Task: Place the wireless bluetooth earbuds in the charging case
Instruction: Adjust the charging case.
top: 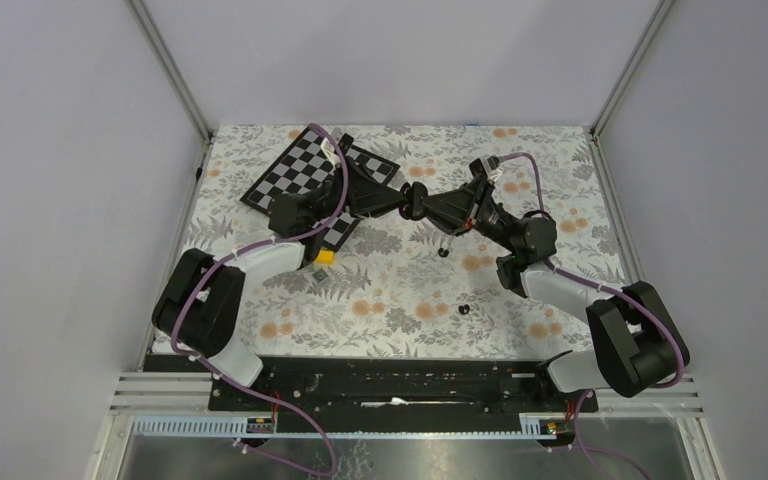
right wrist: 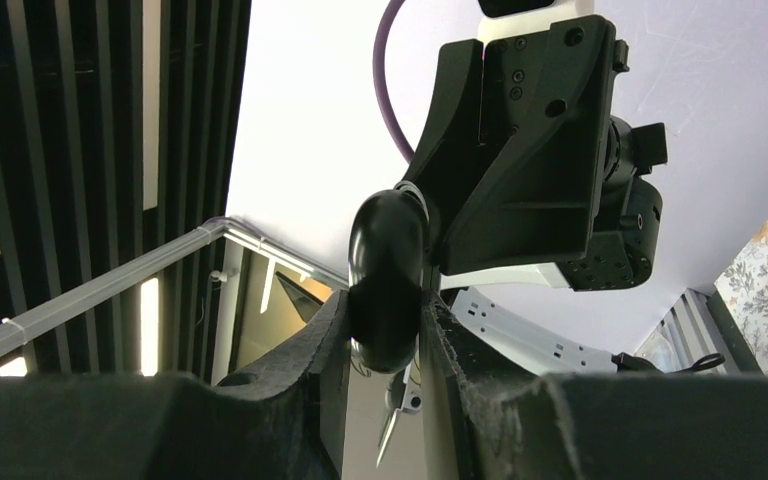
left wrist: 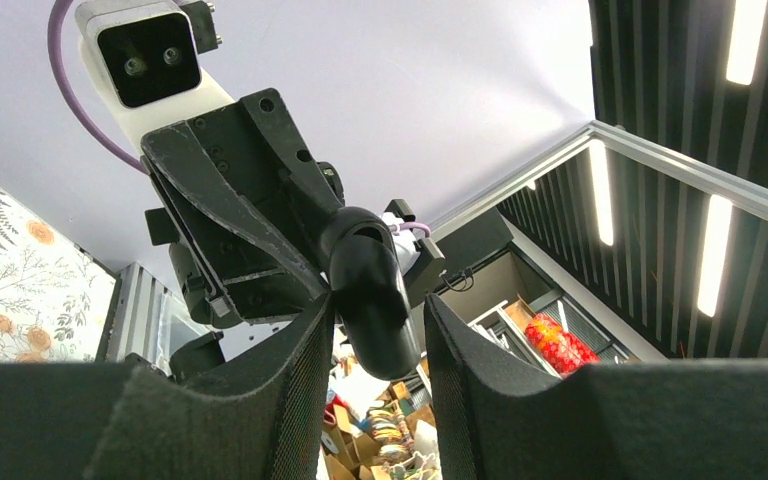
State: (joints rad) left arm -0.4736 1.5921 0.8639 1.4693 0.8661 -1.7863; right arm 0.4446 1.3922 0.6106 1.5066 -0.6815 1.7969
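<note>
The black, rounded charging case [top: 416,200] hangs in the air over the middle of the floral mat, where both arms meet. My right gripper [right wrist: 385,310] is shut on the case [right wrist: 388,280], pinching its sides. My left gripper [left wrist: 378,310] faces it from the other side with its jaws around the case [left wrist: 370,290]: one finger touches it and a gap shows at the other. A tiny black earbud [top: 464,309] lies on the mat near the front, and another small dark speck [top: 444,252] lies below the grippers. From above, the left gripper [top: 401,201] and the right gripper [top: 432,206] are tip to tip.
A checkerboard sheet [top: 305,170] lies at the back left, partly under the left arm. A small yellow block [top: 326,256] sits beside the left forearm. Metal frame posts and grey walls border the mat [top: 400,320] on the left, right and back.
</note>
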